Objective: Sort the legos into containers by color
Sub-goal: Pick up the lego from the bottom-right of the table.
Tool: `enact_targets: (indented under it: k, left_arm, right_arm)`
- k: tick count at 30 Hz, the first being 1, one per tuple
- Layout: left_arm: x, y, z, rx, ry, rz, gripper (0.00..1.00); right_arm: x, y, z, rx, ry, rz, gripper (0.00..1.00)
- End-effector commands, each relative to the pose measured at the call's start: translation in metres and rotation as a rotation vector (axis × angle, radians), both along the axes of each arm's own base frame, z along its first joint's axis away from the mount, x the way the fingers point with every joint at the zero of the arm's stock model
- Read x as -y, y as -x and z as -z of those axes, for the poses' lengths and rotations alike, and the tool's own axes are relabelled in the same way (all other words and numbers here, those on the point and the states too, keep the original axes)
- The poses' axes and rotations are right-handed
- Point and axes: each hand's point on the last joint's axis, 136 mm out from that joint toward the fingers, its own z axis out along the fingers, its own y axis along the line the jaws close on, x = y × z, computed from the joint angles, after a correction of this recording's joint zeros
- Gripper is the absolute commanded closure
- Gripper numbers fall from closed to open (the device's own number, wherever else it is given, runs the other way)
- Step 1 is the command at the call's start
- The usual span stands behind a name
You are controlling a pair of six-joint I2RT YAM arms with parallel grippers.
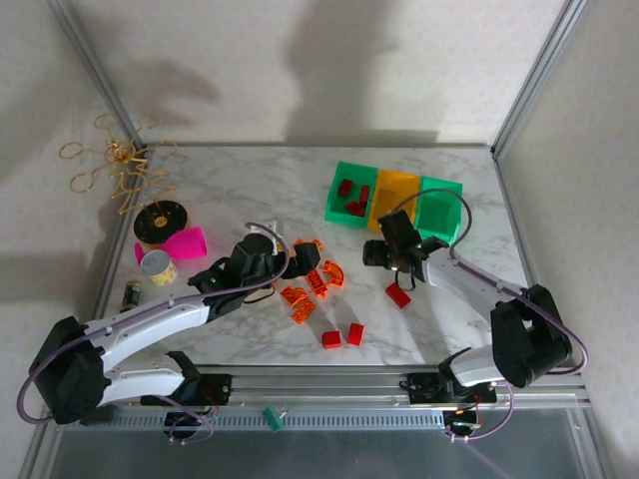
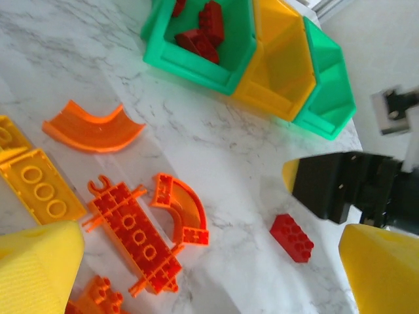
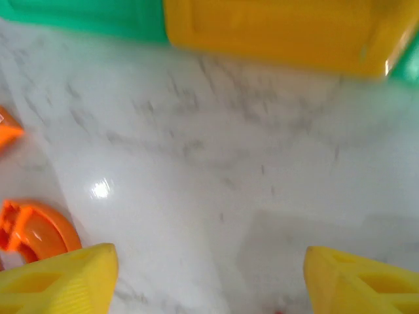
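The containers stand joined at the back right: a green bin [image 1: 349,195] with red bricks in it, an orange-yellow middle bin [image 1: 396,200] and a second green bin [image 1: 439,210]. Orange legos [image 1: 310,284] lie scattered mid-table, among them a curved one [image 2: 180,209] and a flat plate [image 2: 134,239]. A red brick [image 1: 398,295] [image 2: 292,238] lies just in front of my right gripper [image 1: 389,261], which hovers open over bare marble [image 3: 209,284]. My left gripper [image 1: 285,261] is open above the orange pile [image 2: 209,275], nothing between its yellow fingers [image 2: 36,268].
Two more red bricks [image 1: 343,336] lie near the front edge. A pink cup [image 1: 187,242], a tin can [image 1: 158,266] and a black-and-yellow spool [image 1: 160,220] stand at the left. The orange-yellow bin's front wall [image 3: 275,29] is close ahead of the right gripper.
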Motion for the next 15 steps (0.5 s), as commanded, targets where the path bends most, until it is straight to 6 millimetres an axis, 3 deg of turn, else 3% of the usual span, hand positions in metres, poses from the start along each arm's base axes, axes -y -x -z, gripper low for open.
enact_targets:
  k: [1, 8, 15]
  left_arm:
    - [-0.001, 0.013, 0.004, -0.006, 0.007, -0.012, 0.0]
    - [0.002, 0.025, 0.008, -0.017, 0.023, -0.011, 0.0]
    - [-0.003, 0.029, 0.016, -0.019, 0.015, -0.03, 0.0]
  right_arm:
    - [0.011, 0.026, 0.017, -0.076, -0.003, 0.044, 0.2]
    - [0.013, 0.055, 0.046, -0.169, -0.027, 0.037, 0.11]
    - [0.008, 0.088, 0.058, -0.219, 0.02, 0.006, 0.19]
